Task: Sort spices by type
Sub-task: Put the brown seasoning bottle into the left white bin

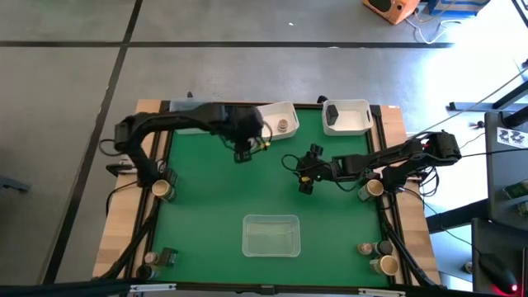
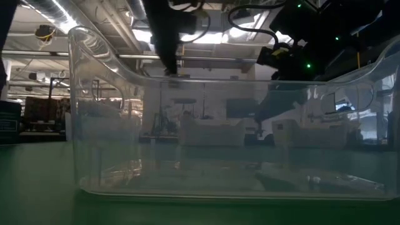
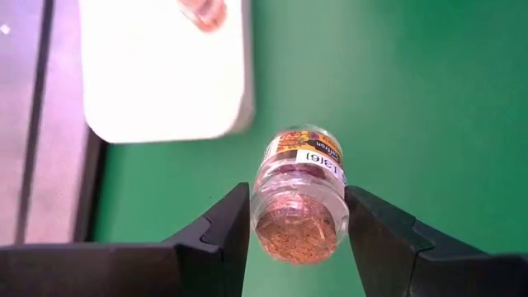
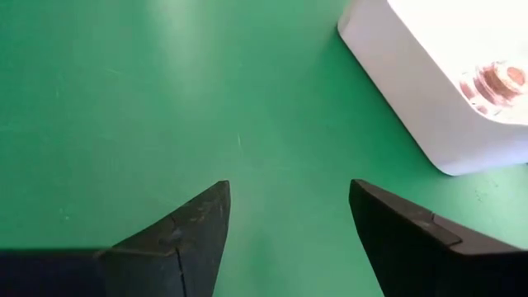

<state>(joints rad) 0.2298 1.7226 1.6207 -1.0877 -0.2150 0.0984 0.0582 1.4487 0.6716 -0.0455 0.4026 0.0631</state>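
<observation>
My left gripper (image 3: 297, 198) hangs over the green mat's far middle (image 1: 243, 153), just near-left of a white tray (image 1: 276, 120), and is shut on a small glass spice jar (image 3: 301, 177) with a tan cork top and a yellow label. Another cork-topped jar (image 1: 283, 125) stands inside that tray. My right gripper (image 1: 305, 177) is open over bare mat right of centre, with nothing between its fingers (image 4: 289, 190). A second white tray (image 1: 346, 115) at the far right holds a dark item (image 1: 332, 114). My left gripper pinches the jar's glass wall just below the cork top (image 3: 295, 216) between its two fingers, one on each side. The fingers slant steeply down from above. The jar is lifted clear of the mat, its cork end toward the wrist and its bottom pointing down and away.
A clear plastic tray (image 1: 271, 235) sits on the mat near the front middle and fills the low view (image 2: 200, 144). More jars stand on the mat along its side edges: at the left (image 1: 162, 188), near left (image 1: 148, 260), right (image 1: 371, 188) and near right (image 1: 384, 264).
</observation>
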